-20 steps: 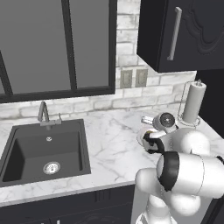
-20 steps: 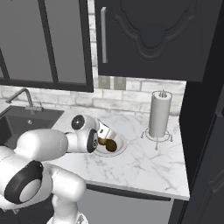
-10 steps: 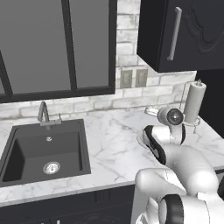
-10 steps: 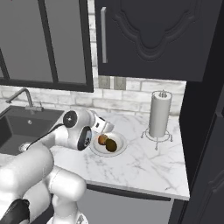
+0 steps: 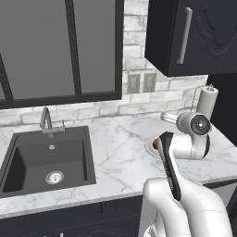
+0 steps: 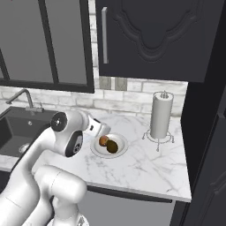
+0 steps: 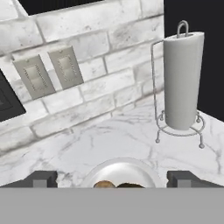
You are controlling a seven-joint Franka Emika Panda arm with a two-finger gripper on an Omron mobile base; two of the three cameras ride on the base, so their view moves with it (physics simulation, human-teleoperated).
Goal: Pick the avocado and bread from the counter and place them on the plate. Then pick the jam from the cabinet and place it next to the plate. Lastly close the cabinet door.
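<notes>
Avocado and bread side by side on plate, around mid-depth of counter; fingers spread wide, empty, above plate; jam fetch judged next.

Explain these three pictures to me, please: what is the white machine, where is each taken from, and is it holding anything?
The white machine is a robot arm on a driving base in a simulated kitchen. Two pictures come from cameras on the base, behind the arm to its left and right; the third looks along the hand. On the marble counter sits a plate carrying the orange-brown bread and dark green avocado, with a paper towel stand beside it and a black sink further off. The gripper hangs open above the plate, holding nothing. The black cabinet overhead looks closed.
</notes>
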